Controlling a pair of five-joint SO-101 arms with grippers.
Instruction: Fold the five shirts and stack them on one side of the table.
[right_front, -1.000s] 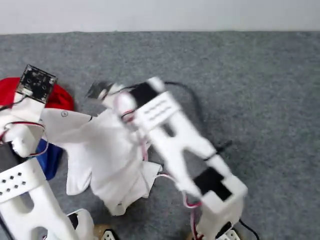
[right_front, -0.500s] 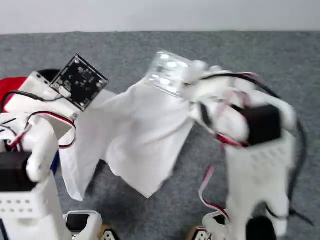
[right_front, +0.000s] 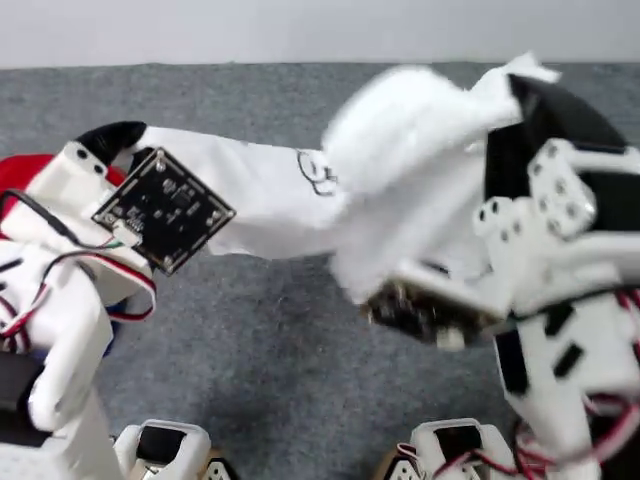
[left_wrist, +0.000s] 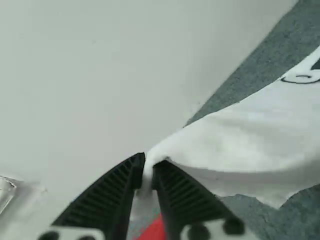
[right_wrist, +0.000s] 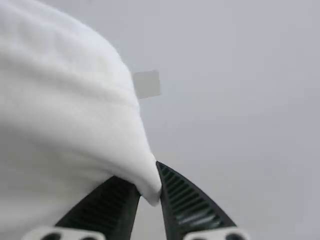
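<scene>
A white shirt with a small dark logo hangs stretched in the air between both arms, well above the grey table. My left gripper is shut on one edge of the white shirt; in the high view its black fingertip shows at the left. My right gripper is shut on a bunched edge of the white shirt, held high at the right. A red shirt lies at the table's left edge, partly behind the left arm.
The grey felt table lies below the lifted shirt. A pale wall runs behind it. The arm bases stand at the near edge. A blue cloth peeks beside the left arm.
Both arms have risen and spread apart. The white shirt went from hanging loosely low over the table to lifted and stretched sideways in the air between the grippers.
</scene>
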